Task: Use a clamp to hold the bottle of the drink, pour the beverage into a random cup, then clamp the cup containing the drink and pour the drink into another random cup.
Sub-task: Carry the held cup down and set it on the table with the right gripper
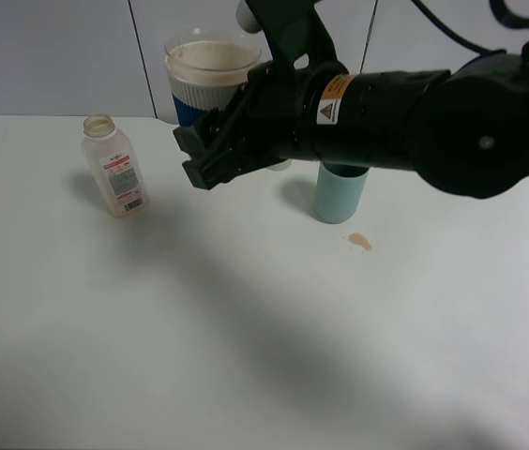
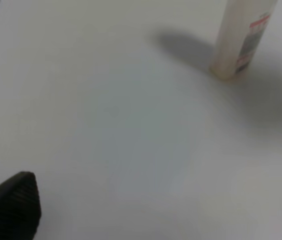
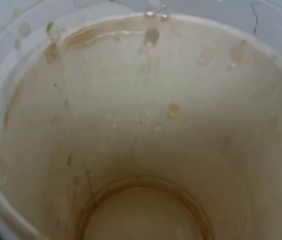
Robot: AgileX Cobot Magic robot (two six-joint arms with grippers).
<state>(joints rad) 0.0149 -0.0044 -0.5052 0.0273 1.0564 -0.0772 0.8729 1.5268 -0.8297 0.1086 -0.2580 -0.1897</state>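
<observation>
1. White table (image 1: 199, 356) fills most of the high view, with a pale panelled wall along the upper edge of the frame.
2. Reaching in from the right edge, the thick glossy black right arm (image 1: 433, 117) lies roughly level across the upper half of the frame, well above the table, its wrist pointing left.
3. At the arm's end the right hand (image 1: 213, 155), the clamp, is shut; it carries the blue-sleeved cup (image 1: 210, 80) at upper centre, lifted off the table. The fingers themselves are hard to make out against the cup.
4. The right wrist view looks straight into this cup (image 3: 146, 130): brown film and droplets of beverage (image 3: 173, 111) cling to the inner wall, and a brown ring marks the bottom.
5. Just below the arm, the pale teal cup (image 1: 340, 199) stands upright on the table, right of centre.
6. The bottle (image 1: 114, 169) stands upright and capless at upper left, well apart from both cups.
7. The left hand (image 2: 156, 210) is wide open and holds nothing, both fingertips (image 2: 13, 205) at the frame's lower corners over bare table.
8. A small brown spill (image 1: 359, 242) lies near the teal cup's base.
</observation>
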